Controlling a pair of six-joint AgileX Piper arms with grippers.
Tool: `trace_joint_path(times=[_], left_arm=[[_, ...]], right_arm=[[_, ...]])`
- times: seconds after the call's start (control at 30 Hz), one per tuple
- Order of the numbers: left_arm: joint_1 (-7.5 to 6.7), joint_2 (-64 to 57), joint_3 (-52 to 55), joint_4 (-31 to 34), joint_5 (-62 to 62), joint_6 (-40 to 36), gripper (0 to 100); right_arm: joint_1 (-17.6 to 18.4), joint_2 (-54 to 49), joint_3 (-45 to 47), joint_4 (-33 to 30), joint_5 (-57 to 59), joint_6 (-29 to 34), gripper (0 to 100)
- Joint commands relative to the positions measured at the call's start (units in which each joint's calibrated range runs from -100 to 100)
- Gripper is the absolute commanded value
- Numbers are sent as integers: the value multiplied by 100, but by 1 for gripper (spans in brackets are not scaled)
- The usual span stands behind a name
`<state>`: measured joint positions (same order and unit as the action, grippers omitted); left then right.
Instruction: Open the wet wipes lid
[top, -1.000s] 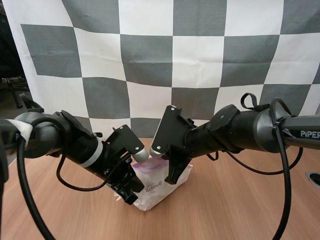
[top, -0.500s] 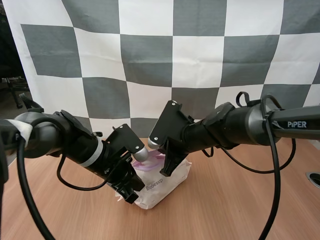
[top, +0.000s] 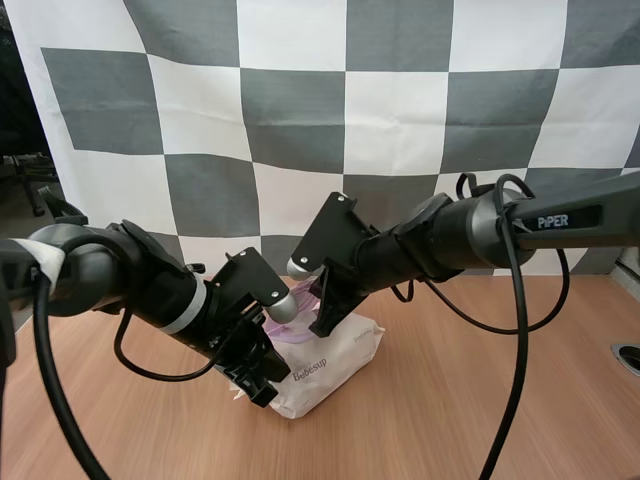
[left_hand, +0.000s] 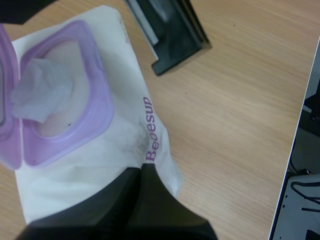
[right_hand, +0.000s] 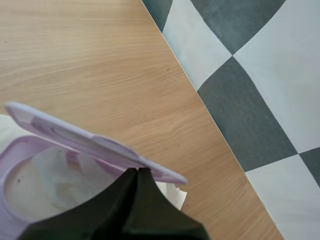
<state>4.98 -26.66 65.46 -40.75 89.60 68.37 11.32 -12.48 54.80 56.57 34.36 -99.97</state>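
High view: the soft white wet-wipes pack with purple print (top: 325, 365) lies a little in from the back edge of the wooden bench (top: 480, 400). My left claw (top: 256, 385) is at its near end and my right claw (top: 325, 318) over its top.

Left wrist view: the left claw is clenched into one wedge, its tip pressing the limp film. I judge the film crumples easily, so it wants pinning.

Right wrist view: the right claw, clenched on nothing, noses under the raised thin purple plastic lid (right_hand: 95, 142). The lid looks light and stiff, best taken at its free lip.
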Motion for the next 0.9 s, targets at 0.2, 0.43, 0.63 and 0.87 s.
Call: trace_joint_path(times=[0.2, 0.43, 0.63, 0.87], left_arm=[[2, 2, -4, -8, -19, -2, 0], [2, -65, -4, -6, -19, -2, 0], [2, -338, -4, 8, -19, -2, 0], [2, -594, -4, 91, -1, -90, 0]], right_arm=[[3, 265, -363, 220, 8, -3, 0], [3, 634, -651, 220, 64, -3, 0], [3, 1013, -901, 229, 83, -3, 0], [3, 1298, -1107, 272, 65, -3, 0]])
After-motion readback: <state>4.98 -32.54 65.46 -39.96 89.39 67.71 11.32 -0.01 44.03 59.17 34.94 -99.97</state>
